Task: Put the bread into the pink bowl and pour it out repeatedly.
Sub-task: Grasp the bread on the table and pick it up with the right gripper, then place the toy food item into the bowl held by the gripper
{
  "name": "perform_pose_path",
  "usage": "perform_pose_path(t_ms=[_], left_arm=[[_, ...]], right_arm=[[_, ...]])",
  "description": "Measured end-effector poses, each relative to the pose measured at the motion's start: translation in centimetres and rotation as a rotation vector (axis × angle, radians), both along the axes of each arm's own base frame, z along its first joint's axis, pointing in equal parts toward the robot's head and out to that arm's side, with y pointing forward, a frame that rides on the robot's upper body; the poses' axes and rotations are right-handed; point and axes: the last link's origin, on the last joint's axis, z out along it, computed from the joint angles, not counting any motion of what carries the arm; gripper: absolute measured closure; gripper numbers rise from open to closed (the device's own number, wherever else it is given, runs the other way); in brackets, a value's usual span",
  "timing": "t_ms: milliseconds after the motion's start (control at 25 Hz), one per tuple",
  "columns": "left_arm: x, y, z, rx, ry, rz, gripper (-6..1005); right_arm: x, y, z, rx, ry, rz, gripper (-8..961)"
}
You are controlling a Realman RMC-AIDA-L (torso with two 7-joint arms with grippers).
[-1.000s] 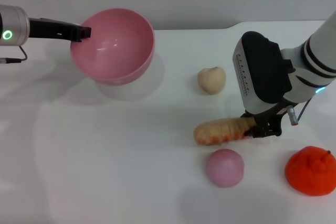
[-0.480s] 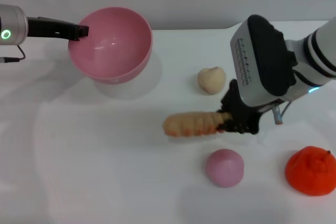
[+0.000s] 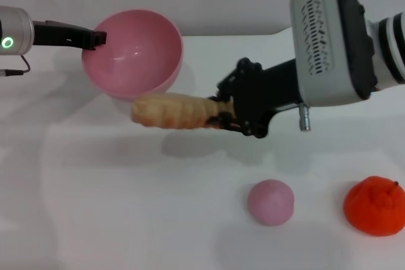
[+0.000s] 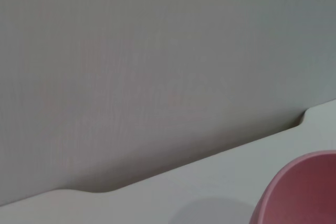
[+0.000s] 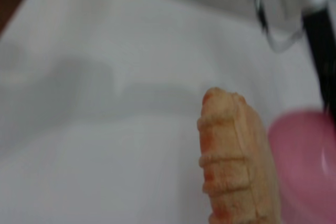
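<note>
Pink ball (image 3: 271, 202) (below) bread (image 3: 174, 112).

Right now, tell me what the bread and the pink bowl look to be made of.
The bread, held off the table by the right gripper, looks like a toy of soft foam or rubbery plastic: matte, with moulded ridges and painted orange stripes. The pink bowl, gripped at its rim by the left gripper, looks like hard plastic: smooth, glossy, with light glints on its inner wall.

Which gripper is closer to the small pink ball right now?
Right. The right gripper, shut on the bread, hangs over the table behind the pink ball. The left gripper holds the pink bowl's rim, far across the table.
</note>
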Motion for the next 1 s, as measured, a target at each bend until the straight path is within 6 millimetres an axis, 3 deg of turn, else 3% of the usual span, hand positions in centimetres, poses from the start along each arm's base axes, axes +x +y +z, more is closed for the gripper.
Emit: perform_pose_path(t_ms=[240, 480, 1000], left_arm=[[-0.3, -0.1, -0.1, 0.004, 0.003, 0.002, 945], [-0.2, -0.3, -0.7, -0.009, 0.003, -0.004, 945], [1.9, -1.1, -4.1, -0.106, -0.003, -0.047, 945]], right_arm=[[-1.4, -0.6, 0.5, 0.016, 0.163, 0.056, 756], [-2.3, -0.6, 1.8, 0.138, 0.399, 0.148, 771], [-0.4, 2.3, 0.5, 0.376, 0.676, 0.117, 779]])
